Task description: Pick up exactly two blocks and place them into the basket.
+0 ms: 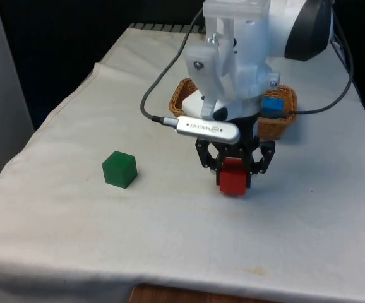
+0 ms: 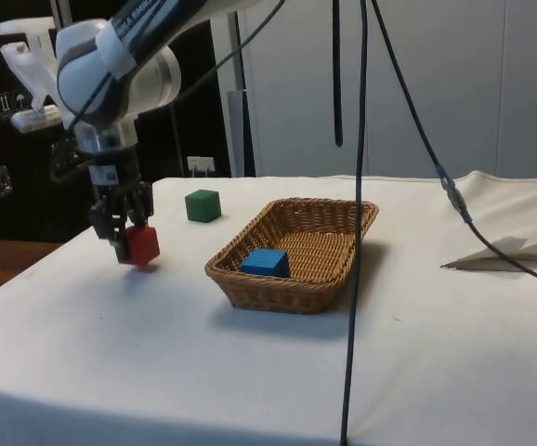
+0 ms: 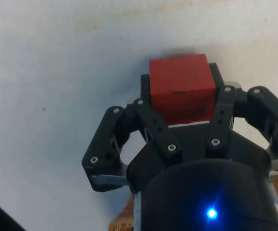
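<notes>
My gripper [image 1: 234, 172] [image 2: 129, 237] [image 3: 182, 98] is shut on a red block [image 1: 233, 183] [image 2: 142, 246] [image 3: 181, 79], held between its black fingers low over the white cloth. I cannot tell whether the block still touches the cloth. A wicker basket [image 1: 277, 129] [image 2: 282, 295] stands just behind the gripper, toward the robot, with a blue block [image 1: 272, 105] [image 2: 266, 262] lying inside it. A green block [image 1: 119, 169] [image 2: 203, 204] rests on the cloth by itself, toward the front view's left of the gripper.
A grey cable [image 1: 154, 95] loops from the wrist over the cloth beside the basket. Crumpled white cloth [image 2: 515, 249] lies at the side view's right. The table's front edge [image 1: 170, 293] runs far below the red block in the front view.
</notes>
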